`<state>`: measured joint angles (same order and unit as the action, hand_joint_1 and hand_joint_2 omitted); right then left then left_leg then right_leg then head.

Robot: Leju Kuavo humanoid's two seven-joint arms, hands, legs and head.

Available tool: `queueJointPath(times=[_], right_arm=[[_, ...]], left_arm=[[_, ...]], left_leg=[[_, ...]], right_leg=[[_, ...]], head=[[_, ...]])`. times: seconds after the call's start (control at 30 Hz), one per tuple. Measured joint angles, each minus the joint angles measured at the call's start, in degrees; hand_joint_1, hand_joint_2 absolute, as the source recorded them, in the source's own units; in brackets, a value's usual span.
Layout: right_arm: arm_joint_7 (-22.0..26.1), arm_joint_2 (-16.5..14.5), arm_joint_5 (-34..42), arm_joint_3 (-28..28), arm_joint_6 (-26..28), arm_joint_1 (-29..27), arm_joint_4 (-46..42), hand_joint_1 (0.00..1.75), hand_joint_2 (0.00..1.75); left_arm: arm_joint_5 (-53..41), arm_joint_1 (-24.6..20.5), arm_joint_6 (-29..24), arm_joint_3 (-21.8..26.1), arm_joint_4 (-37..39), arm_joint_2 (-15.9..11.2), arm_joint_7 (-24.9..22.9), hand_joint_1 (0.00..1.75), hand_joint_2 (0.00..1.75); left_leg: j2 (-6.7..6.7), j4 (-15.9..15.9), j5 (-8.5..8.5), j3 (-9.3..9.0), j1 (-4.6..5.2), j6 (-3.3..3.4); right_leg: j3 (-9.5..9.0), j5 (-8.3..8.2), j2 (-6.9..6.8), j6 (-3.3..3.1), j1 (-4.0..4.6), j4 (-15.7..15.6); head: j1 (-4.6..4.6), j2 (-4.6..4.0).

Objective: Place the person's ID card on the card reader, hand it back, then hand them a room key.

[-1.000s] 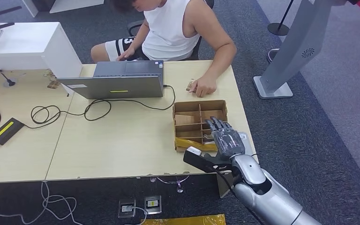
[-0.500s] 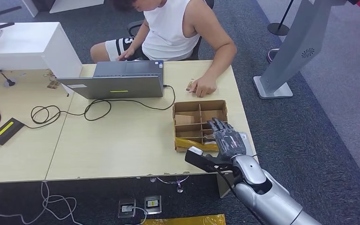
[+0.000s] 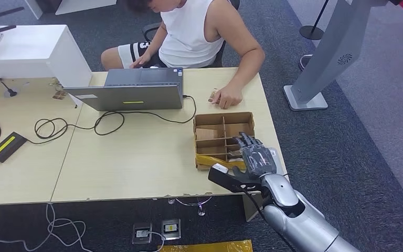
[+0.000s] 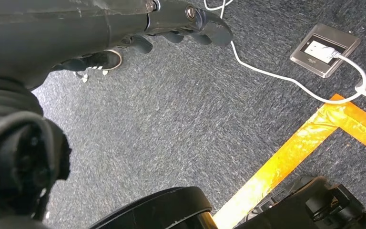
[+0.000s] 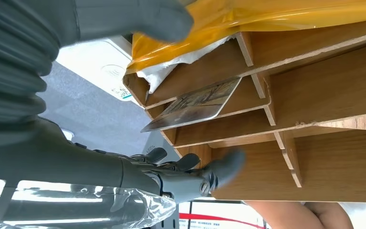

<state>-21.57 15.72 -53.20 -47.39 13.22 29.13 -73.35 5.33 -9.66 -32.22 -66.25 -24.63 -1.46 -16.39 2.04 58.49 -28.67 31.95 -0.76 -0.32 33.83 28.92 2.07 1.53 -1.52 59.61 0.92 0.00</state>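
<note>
At the lower right of the head view the right hand (image 3: 256, 159) reaches over the near right corner of a divided cardboard box (image 3: 223, 119) that sits on the pale wooden table (image 3: 136, 157); its dark fingers (image 3: 244, 139) lie stretched forward over the box's compartments, apart from one another, and hold nothing. In the right wrist view those fingers (image 5: 219, 169) hang just before the wooden partitions, with the thick grey thumb (image 5: 138, 19) near yellow tape (image 5: 267, 14) along the box edge. A room key (image 5: 193, 104), a card with a printed picture, leans tilted in one narrow slot of the box, clear of the fingers. At the upper centre of the head view a person (image 3: 194, 31) in a white sleeveless top sits behind the table, one hand (image 3: 228, 97) resting on the tabletop just beyond the box, with a small card-like thing (image 3: 212, 94) at its fingertips, too small to identify. An open laptop (image 3: 131, 90) stands left of the box, its black cable (image 3: 110, 119) looping across the table. In the left wrist view the left hand (image 4: 190, 21) hangs over grey carpet (image 4: 181, 124), fingers loosely curled and holding nothing, near a floor socket (image 4: 325, 50) and an orange tape line (image 4: 286, 157).
</note>
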Motion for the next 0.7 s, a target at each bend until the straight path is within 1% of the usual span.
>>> queueJointPath(times=[0.7], right_arm=[[0.7, 0.0, 0.8, 0.0, 1.1, 0.6, 0.6, 1.75, 1.75]], left_arm=[[-0.5, 0.0, 0.5, 0.1, -0.1, 0.0, 0.0, 0.00, 0.00]], left_leg=[[0.00, 0.0, 0.00, 0.00, 0.00, 0.00]], right_leg=[[0.00, 0.00, 0.00, 0.00, 0.00, 0.0]], head=[[0.01, 0.00]])
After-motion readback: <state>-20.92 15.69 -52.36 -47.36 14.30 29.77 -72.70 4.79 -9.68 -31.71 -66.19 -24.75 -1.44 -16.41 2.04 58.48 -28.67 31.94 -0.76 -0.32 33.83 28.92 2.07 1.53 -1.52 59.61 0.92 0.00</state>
